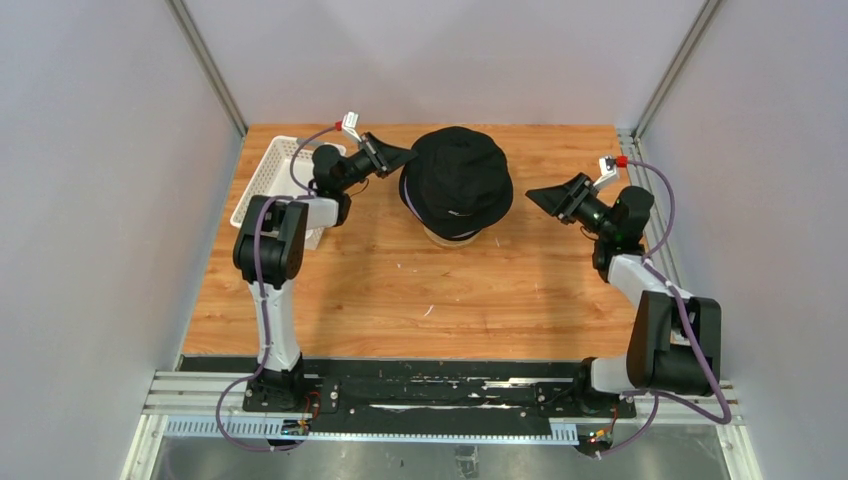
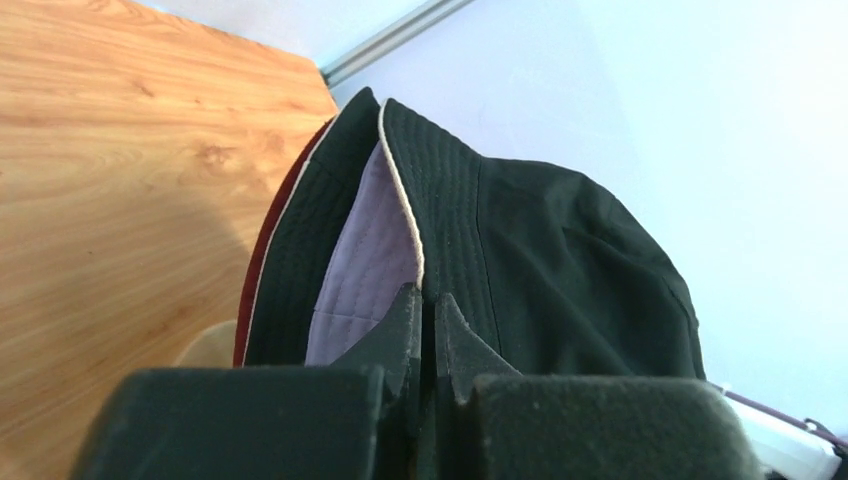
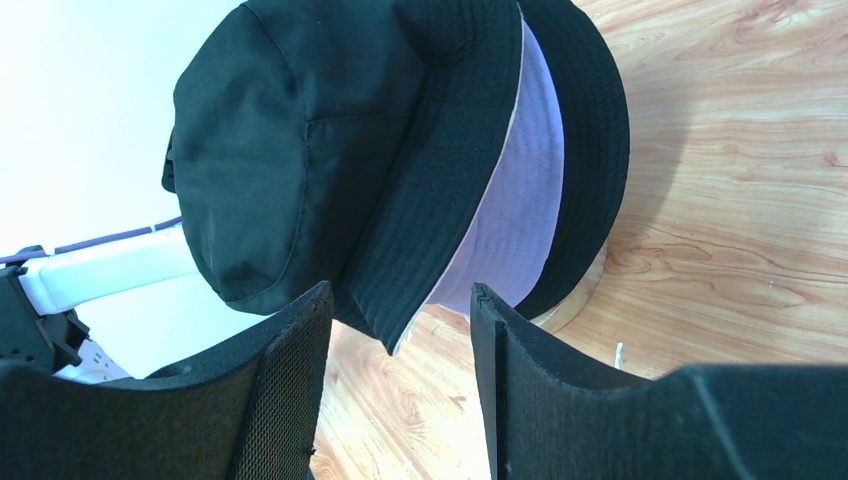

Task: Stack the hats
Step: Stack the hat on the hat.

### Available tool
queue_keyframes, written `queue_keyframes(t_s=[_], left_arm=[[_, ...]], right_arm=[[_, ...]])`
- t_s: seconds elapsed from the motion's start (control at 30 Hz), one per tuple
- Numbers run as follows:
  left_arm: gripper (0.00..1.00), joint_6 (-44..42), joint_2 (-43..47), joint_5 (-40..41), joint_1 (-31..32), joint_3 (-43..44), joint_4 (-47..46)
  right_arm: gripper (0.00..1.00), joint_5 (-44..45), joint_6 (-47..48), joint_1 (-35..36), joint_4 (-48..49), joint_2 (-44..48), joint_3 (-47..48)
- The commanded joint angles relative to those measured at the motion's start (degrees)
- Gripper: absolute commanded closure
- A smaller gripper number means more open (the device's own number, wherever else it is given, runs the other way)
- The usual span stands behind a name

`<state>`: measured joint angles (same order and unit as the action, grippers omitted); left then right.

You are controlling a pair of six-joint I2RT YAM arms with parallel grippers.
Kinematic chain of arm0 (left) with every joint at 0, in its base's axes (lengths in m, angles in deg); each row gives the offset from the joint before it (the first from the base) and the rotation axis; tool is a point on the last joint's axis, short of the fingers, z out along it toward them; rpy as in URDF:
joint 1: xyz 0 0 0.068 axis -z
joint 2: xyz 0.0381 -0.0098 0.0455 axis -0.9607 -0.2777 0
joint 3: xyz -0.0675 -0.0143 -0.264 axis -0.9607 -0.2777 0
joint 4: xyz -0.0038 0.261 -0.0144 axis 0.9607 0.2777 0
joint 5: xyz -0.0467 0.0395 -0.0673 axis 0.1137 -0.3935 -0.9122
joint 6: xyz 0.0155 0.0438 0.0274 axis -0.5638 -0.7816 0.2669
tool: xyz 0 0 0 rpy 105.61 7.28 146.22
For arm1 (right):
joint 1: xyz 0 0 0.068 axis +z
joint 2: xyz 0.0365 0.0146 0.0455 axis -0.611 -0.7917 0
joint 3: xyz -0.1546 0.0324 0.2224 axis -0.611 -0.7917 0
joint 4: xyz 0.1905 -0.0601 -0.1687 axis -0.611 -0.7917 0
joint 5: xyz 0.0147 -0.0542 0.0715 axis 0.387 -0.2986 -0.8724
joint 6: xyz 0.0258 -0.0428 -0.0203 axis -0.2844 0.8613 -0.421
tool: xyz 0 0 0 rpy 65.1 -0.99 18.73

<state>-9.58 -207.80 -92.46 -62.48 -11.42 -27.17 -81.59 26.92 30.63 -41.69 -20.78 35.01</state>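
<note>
black hat (image 1: 458,180) topmost, lavender hat (image 2: 365,260) beneath, clearest in wrist views

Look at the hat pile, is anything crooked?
Yes. The top black hat sits unevenly: its brim lifts off the pile on both sides, baring the lavender hat underneath. The left gripper pinches that brim.

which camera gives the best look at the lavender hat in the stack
Right wrist: a broad strip of brim of the lavender hat shows between dark brims. Left wrist shows a smaller lavender patch under the brim of the black hat. The top view shows mostly the black hat covering it.
</note>
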Motion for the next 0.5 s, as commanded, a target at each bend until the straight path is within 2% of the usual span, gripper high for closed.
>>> queue_keyframes(t_s=[0.0,0.2,0.47], left_arm=[[1.00,4.0,-2.2,-1.7,0.2,1.6,-7.6],[1.00,6.2,-2.6,0.3,0.2,-0.3,-10.3],[1.00,5.6,-1.8,2.4,0.2,-4.5,-10.8]], right_arm=[[0.47,-1.5,-2.7,1.4,5.5,-1.9,-1.1],[0.47,-2.9,-6.5,2.2,10.4,-6.0,-0.7],[0.47,-3.3,-14.6,5.9,22.6,-15.1,1.2]])
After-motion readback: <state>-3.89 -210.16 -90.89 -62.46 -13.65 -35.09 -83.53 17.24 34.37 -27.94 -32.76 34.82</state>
